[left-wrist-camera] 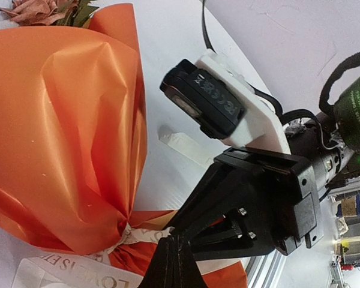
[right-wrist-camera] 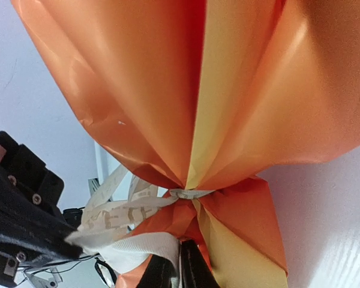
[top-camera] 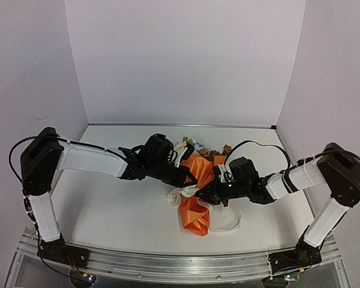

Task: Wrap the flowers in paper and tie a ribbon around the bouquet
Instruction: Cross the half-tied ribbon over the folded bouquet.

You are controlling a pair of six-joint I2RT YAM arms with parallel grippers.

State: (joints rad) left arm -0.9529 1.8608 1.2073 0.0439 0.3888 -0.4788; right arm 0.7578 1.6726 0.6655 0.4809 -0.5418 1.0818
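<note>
Right wrist view: bouquet (right-wrist-camera: 168, 90) across upper frame, ribbon (right-wrist-camera: 189, 194) cinched round its neck at centre. Left gripper (right-wrist-camera: 69, 240), lower left, clamped on a ribbon tail; right gripper (right-wrist-camera: 179, 273), bottom centre, grip unclear. Tying stage, seemingly; next, pulling tails apart to tighten.

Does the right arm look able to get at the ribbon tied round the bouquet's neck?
Likely yes: the right gripper sits right beside the knotted ribbon, with nothing between them.
</note>
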